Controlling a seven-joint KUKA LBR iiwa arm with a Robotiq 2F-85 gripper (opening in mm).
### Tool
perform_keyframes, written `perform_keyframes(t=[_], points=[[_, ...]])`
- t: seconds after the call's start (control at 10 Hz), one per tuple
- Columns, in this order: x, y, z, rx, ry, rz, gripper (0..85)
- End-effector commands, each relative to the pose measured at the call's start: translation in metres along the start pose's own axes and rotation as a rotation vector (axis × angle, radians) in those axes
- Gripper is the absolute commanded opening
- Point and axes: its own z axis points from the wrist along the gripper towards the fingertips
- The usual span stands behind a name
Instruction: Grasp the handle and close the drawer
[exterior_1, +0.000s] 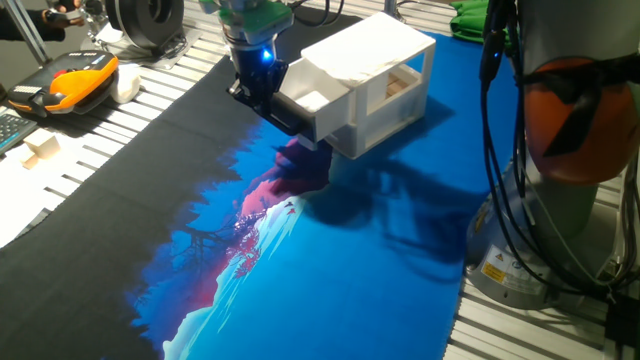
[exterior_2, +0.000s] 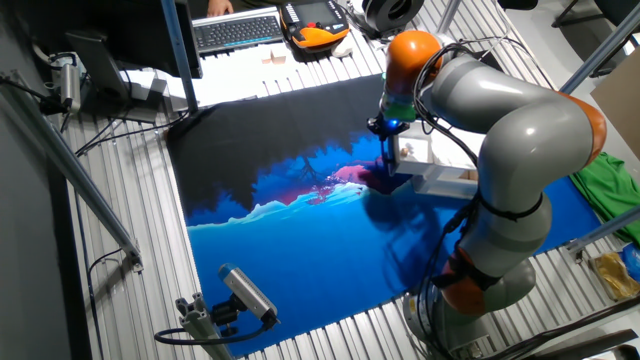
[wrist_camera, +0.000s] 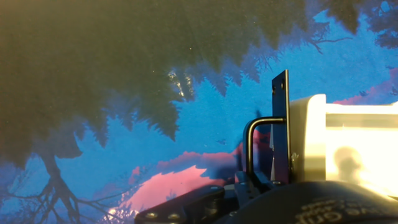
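The white drawer (exterior_1: 318, 100) sticks out a little from the front of its white cabinet (exterior_1: 385, 60) on the blue and black mat. Its black bar handle (exterior_1: 292, 118) runs across the drawer front. My gripper (exterior_1: 278, 102) comes down from above right at that handle, its blue light on. In the hand view the handle (wrist_camera: 250, 146) stands beside the drawer's white front (wrist_camera: 348, 143) and runs down between the fingers of my gripper (wrist_camera: 249, 186), which looks shut on it. The other fixed view shows my gripper (exterior_2: 388, 152) at the cabinet (exterior_2: 432, 172), with the handle hidden.
My arm's base (exterior_1: 540, 220) and cables stand right of the mat (exterior_1: 350, 270). An orange and black device (exterior_1: 80, 80) lies at the far left. A keyboard (exterior_2: 235, 30), a green cloth (exterior_2: 605, 180) and a mounted camera (exterior_2: 245, 290) surround the mat.
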Motion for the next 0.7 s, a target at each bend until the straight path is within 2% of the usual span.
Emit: perform_keyframes(t=[0.0, 0.6], points=[[0.000, -0.001, 0.000, 0.000, -0.001, -0.001, 0.0], [0.000, -0.012, -0.001, -0.003, -0.003, -0.015, 0.0]])
